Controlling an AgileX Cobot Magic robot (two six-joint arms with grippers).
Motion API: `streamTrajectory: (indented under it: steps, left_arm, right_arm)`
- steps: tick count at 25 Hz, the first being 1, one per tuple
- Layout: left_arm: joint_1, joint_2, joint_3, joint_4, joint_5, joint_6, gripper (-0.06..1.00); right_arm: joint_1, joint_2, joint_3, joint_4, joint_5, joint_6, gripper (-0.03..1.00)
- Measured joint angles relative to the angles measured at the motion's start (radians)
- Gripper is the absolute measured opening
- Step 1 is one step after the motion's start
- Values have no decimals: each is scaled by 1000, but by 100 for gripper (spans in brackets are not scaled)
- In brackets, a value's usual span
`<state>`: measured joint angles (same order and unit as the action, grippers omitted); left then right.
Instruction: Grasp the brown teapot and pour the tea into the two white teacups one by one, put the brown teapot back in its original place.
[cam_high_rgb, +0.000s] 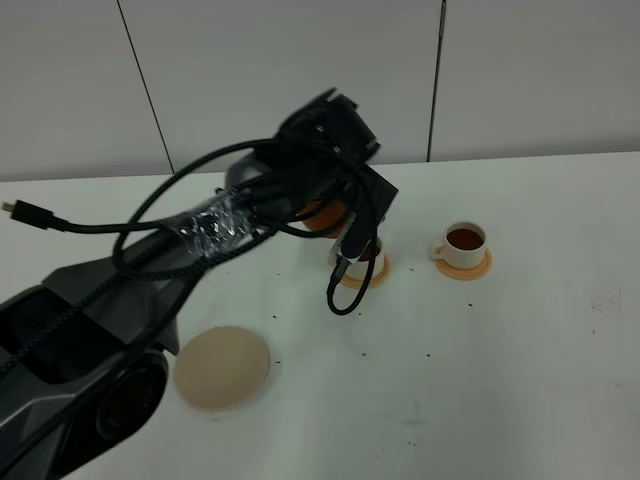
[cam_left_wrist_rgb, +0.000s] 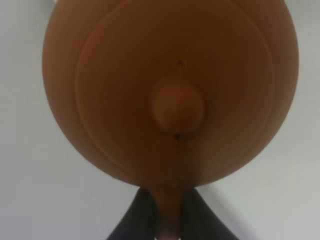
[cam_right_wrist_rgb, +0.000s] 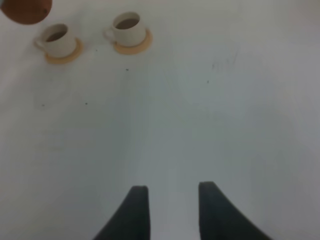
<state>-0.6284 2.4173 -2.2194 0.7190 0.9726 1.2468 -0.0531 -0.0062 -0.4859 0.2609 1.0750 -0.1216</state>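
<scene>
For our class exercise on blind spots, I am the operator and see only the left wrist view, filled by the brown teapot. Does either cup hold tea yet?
Observer: Yes. In the high view the right cup holds dark tea.
Operator: And the other cup?
Observer: The right wrist view shows dark liquid in it too.
Operator: Where is the teapot's coaster?
Observer: The beige coaster lies bare, near the left arm's base.
Operator: Is the right gripper busy?
Observer: No, the right gripper is open and holds nothing.
</scene>
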Motion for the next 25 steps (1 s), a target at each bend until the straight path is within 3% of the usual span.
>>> streamTrajectory:
  steps: [4, 10, 19, 25]
  left_arm:
    - [50, -8, 0, -115, 59, -33, 18]
    - [113, -8, 0, -209, 127, -75, 18]
    - [209, -7, 0, -381, 153, -99, 18]
    - [217, 17, 0, -443, 157, -107, 18]
  right_arm:
    - [0, 0, 0, 0, 0, 0, 24]
    - [0, 0, 0, 0, 0, 0, 24]
    - [0, 0, 0, 0, 0, 0, 24]
    - [0, 0, 0, 0, 0, 0, 24]
